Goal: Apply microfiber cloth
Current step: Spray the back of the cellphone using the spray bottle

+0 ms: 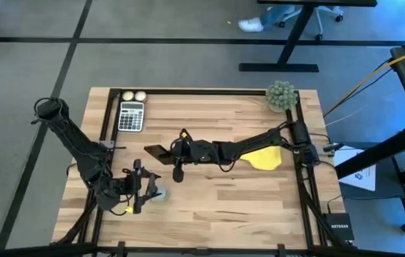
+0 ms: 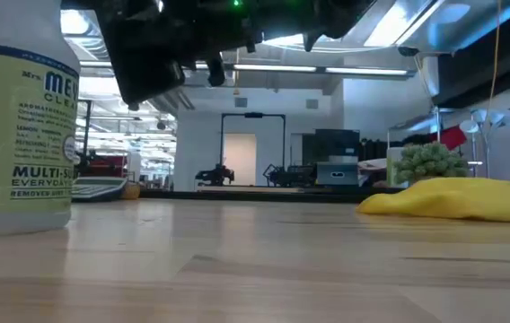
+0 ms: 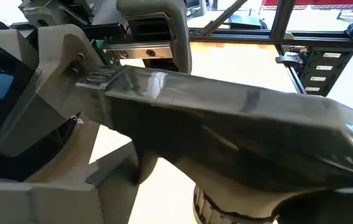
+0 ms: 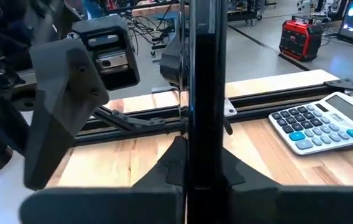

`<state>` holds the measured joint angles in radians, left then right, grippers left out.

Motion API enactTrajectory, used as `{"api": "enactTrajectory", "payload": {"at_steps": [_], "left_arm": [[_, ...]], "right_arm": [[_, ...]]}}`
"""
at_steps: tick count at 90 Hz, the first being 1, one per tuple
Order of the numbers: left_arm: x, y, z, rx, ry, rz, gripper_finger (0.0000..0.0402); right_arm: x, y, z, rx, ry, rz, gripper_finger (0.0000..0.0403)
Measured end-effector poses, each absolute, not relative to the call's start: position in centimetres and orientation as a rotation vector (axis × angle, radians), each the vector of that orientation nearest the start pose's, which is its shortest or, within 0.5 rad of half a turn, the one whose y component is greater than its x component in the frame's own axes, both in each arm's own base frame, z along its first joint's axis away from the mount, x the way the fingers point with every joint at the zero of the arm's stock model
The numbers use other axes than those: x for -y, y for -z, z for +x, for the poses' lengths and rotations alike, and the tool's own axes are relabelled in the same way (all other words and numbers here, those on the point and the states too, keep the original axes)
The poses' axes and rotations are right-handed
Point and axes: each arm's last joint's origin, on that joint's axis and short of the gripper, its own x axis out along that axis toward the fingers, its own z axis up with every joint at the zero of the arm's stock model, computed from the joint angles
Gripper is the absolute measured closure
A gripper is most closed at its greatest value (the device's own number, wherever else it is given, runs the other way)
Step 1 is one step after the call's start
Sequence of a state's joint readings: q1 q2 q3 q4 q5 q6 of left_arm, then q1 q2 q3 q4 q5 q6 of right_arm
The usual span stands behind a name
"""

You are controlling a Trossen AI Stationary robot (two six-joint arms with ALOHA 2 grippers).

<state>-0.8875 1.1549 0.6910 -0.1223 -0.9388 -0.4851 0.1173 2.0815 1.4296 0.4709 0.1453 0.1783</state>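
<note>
The yellow microfiber cloth (image 1: 265, 158) (image 2: 461, 197) lies crumpled on the table's right side, partly under my right arm, and no gripper touches it. My right gripper (image 1: 174, 153) (image 4: 201, 183) reaches to the table's middle and is shut on a black smartphone (image 1: 155, 150) (image 4: 201, 74). Near the front left, my left gripper (image 1: 142, 189) is at a spray bottle (image 1: 157, 194) (image 2: 17, 117), whose grey trigger head (image 3: 214, 118) fills the left wrist view. The bottle's base stands on the table. My left gripper is shut on the spray bottle somewhere below its trigger head (image 3: 226, 199), coming from the table's left. The head hides the place of contact. The bottle stands upright. My right gripper pinches the smartphone's near end (image 4: 201, 168) between its two fingers, level, from the table's right. The phone stands on edge, pointing away from the fingers, clear of the table.
A calculator (image 1: 131, 116) (image 4: 316, 124) and two pale balls (image 1: 133, 96) lie at the far left. A green bushy ornament (image 1: 281, 95) stands at the far right corner. Black frame rails run along the table's left, far and right edges.
</note>
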Motion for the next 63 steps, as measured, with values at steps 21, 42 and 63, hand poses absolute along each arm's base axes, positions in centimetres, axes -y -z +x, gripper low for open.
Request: {"api": "enactTrajectory", "payload": {"at_steps": [21,42,63], "left_arm": [[16.35,-24.22,16.33,-0.333,-0.133,-0.012,0.0188],[16.35,-24.21,16.33,-0.336,-0.128,0.003,0.0205],[16.39,-24.36,16.28,-0.345,-0.090,0.018,0.0175]], "right_arm": [[-5.14,-21.54,47.22,-0.177,0.044,0.153,0.0397],[-5.14,-21.54,47.22,-0.177,0.043,0.147,0.0397],[-5.14,-21.52,47.21,-0.180,0.042,0.126,0.0397]]}}
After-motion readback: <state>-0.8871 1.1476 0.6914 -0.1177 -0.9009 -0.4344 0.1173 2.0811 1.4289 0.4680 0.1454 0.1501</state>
